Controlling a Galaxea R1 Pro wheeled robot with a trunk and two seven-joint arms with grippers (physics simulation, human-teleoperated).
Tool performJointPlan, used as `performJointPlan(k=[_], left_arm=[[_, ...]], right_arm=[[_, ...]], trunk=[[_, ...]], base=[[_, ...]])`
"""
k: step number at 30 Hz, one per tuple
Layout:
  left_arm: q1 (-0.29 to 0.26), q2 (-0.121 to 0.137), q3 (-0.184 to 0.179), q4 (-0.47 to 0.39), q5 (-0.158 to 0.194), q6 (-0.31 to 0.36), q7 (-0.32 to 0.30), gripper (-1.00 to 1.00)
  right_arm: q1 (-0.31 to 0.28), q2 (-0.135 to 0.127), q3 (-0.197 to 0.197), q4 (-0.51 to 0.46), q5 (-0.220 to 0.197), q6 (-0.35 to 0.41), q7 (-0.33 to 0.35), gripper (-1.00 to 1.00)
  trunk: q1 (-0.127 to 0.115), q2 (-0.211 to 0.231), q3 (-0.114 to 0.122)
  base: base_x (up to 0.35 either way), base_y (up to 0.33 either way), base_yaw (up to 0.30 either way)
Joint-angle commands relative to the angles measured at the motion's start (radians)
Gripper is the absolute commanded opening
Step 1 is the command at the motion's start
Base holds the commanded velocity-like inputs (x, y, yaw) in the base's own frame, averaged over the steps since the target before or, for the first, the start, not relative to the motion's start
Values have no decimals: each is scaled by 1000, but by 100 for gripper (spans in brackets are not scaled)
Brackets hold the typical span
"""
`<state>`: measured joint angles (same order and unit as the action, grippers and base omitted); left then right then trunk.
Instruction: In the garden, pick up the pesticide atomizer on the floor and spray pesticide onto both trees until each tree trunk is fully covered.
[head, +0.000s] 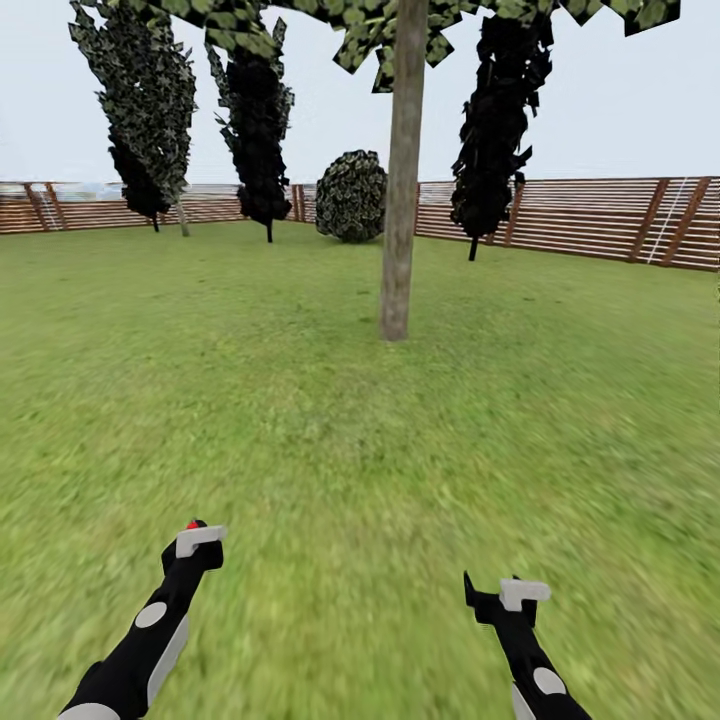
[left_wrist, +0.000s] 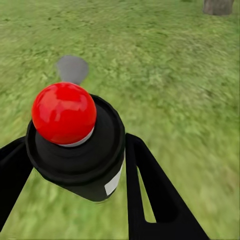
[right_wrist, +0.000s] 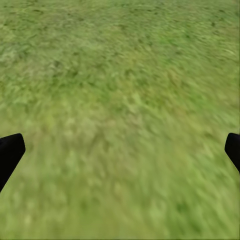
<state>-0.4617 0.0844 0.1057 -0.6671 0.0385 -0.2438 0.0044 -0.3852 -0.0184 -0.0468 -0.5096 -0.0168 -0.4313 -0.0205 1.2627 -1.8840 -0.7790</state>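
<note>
Facing: a grass lawn (head: 300, 420) with a thick pale trunk (head: 402, 190) standing straight ahead, well apart from the robot.
Trunk: mottled tan-grey bark, upright, rising out of the head view into a ragged grey-green crown (head: 400, 25); whether any white specks lie on the bark is too small to tell.
Trunk in the left wrist view: its base (left_wrist: 218, 6) shows at one corner, far across the grass.
Atomizer: a black can with a round red cap (left_wrist: 75, 145), held upright between the left gripper's fingers (left_wrist: 150, 190); a small white label shows on its side.
Atomizer in the head view: just its red tip (head: 192, 524) peeks above the left gripper (head: 197, 545).
Left gripper: pinching the atomizer, one black finger on each side of the can, low at the left of the head view.
Right gripper: (head: 497, 598) spread wide with nothing between its fingers; in the right wrist view the two black fingertips (right_wrist: 10, 152) sit at opposite edges over bare grass.
Cone: a soft grey cone widens out from the red cap.
Background: a brown slatted fence (head: 590, 215) rings the lawn, with a round bush (head: 352, 196) and slim dark-leaved trees (head: 258, 120) before it.
</note>
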Motion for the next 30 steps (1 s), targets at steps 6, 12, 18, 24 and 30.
performJointPlan(k=[6, 12, 18, 24, 30], left_arm=[[0, 0, 0, 0, 0, 1, 0, -100], [0, 0, 1, 1, 0, 1, 0, -100], [0, 1, 0, 2, 0, 1, 0, -100], [0, 0, 0, 1, 0, 1, 0, -100], [0, 0, 0, 1, 0, 1, 0, -100]], right_arm=[[0, 0, 0, 0, 0, 0, 0, 100], [0, 0, 1, 0, 1, 0, 1, 100], [0, 0, 1, 0, 1, -1, 1, 100], [0, 0, 1, 1, 1, -1, 1, 100], [0, 0, 1, 2, 1, -1, 1, 100]], trunk=[[0, 0, -8], [0, 0, -16], [0, 0, -19], [0, 0, -19], [0, 0, -19]], base=[[315, 97, -161], [315, 97, -209], [315, 97, -88], [315, 97, -2], [315, 97, 0]])
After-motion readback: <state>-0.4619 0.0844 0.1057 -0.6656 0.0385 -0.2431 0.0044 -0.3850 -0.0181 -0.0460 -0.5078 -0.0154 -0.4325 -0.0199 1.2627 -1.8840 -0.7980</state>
